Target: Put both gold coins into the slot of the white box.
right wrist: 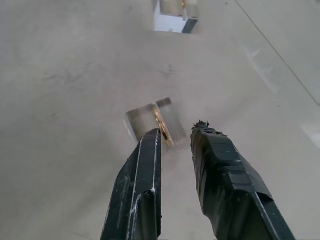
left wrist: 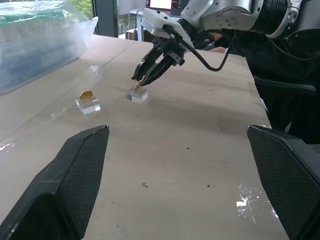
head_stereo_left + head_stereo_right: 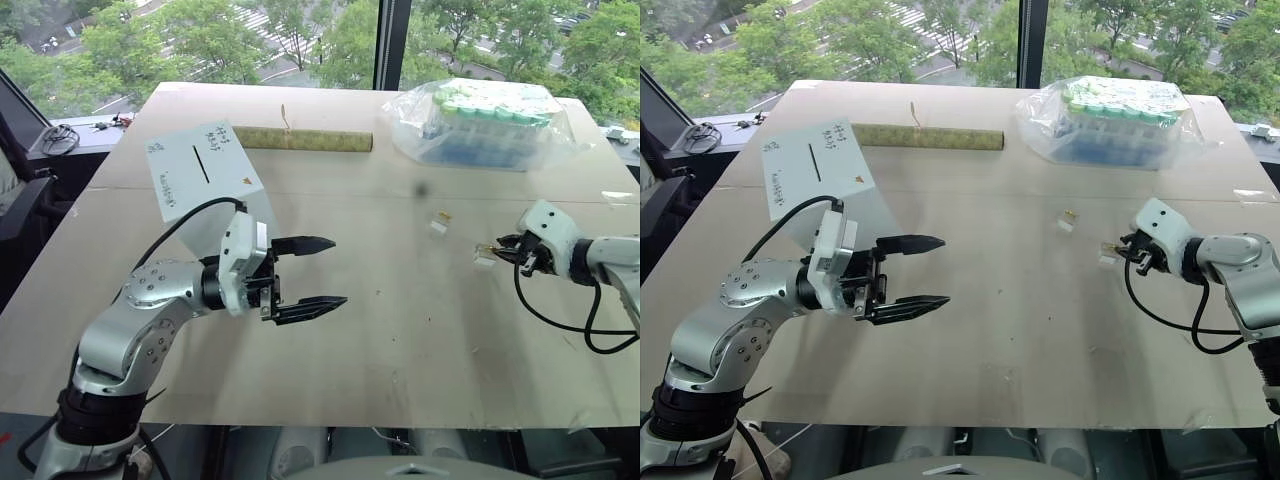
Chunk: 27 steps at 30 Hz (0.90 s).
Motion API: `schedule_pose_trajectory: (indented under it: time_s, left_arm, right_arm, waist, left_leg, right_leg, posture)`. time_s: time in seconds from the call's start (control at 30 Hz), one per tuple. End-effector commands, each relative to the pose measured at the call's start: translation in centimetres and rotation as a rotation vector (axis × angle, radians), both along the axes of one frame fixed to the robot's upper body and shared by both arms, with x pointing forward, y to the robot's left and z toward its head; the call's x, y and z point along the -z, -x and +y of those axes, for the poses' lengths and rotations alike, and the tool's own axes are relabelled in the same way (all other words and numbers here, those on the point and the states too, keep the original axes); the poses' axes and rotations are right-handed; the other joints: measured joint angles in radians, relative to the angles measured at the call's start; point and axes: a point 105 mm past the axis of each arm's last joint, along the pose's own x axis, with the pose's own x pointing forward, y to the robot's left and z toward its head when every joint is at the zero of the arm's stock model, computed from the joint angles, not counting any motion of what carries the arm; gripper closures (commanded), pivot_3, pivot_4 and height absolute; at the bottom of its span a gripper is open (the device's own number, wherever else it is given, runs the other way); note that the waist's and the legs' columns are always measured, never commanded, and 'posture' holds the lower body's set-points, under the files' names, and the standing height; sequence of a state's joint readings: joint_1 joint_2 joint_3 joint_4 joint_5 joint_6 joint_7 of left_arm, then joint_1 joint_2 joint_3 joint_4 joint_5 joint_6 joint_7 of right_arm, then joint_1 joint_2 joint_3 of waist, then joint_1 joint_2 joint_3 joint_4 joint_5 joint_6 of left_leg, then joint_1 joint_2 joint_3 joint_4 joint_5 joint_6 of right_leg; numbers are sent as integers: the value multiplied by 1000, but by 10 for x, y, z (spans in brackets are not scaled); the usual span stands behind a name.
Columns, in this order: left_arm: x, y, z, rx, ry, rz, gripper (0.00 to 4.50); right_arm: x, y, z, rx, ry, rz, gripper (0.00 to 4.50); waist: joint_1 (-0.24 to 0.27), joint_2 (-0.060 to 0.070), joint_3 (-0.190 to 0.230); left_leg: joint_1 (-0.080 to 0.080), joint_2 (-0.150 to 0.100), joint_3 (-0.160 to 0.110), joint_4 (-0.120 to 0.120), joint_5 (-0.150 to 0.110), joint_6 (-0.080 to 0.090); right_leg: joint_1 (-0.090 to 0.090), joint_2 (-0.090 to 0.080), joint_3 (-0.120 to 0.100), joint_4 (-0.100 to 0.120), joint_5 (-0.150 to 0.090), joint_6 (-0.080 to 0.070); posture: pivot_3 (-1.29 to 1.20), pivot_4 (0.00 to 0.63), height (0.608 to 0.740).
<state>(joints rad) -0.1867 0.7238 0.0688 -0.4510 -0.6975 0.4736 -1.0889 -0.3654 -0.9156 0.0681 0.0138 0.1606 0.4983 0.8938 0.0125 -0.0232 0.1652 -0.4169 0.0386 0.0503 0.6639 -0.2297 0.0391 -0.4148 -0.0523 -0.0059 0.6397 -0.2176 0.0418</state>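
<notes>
Jaws of the right gripper (image 1: 175,135) stand narrowly apart, straddling a gold coin (image 1: 162,127) propped upright, seemingly in a clear block (image 1: 145,117); left gripper (image 3: 315,272) jaws wide apart, idle.

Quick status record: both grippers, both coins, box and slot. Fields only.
left gripper: open, empty, hovering in front of the white box
right gripper: narrow gap, fingertips either side of the near coin; firm grip unclear
near coin: on edge in a clear block on the table
far coin: on its own clear block, untouched
slot: unobstructed
coins in box: none seen
</notes>
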Motion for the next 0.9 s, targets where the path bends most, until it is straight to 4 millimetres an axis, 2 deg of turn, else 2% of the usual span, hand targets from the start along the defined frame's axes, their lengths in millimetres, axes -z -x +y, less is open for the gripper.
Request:
schedule_pose_trajectory:
  time_s: [0.03,0.07,0.1,0.17,0.47,0.6,0.77,0.9]
  left_arm:
    - [-4,2,1,2,-1,-33,0]
    - [-4,2,1,2,-1,-33,0]
    - [-4,2,1,2,-1,-32,0]
    - [-3,2,1,2,-1,-31,0]
    - [-4,0,-3,-8,14,-28,0]
    - [-10,-7,-10,-37,66,14,0]
    - [-21,-12,-19,-29,118,108,0]
    - [-42,-19,-30,23,201,160,0]
  right_arm:
    - [-11,-3,3,-21,0,-38,3428]
    - [-9,-3,4,-26,2,-32,3428]
    - [-8,-2,4,-28,3,-27,3988]
    - [-6,-2,4,-33,4,-20,4407]
    - [-9,-1,3,-36,-2,-22,4407]
    - [-28,-2,6,-16,-92,-58,4407]
    - [-59,11,19,-68,-244,-103,4407]
    - [-87,36,49,-182,-333,-130,4407]
  waist:
    - [0,0,0]
    - [0,0,0]
    - [0,0,0]
    - [0,0,0]
    - [0,0,0]
    - [2,0,0]
    - [0,0,0]
    - [3,0,0]
  left_leg:
    - [0,0,0,0,0,0]
    - [0,0,0,0,0,0]
    - [0,0,0,0,0,0]
    - [0,0,0,0,0,0]
    - [0,0,0,0,0,0]
    - [0,0,0,0,0,0]
    - [0,0,-1,0,0,0]
    - [0,0,-2,0,0,0]
  right_leg:
    - [0,0,0,0,0,0]
    - [0,0,0,0,0,0]
    - [0,0,0,0,0,0]
    - [0,0,0,0,0,0]
    - [0,0,0,0,0,0]
    - [0,0,0,0,0,0]
    - [0,0,0,1,0,0]
    - [0,1,-1,1,0,1]
  posture:
    - [0,150,740]
    - [0,150,740]
    - [0,150,740]
    - [0,150,740]
    - [0,150,740]
    - [0,150,740]
    - [0,150,740]
    - [0,150,740]
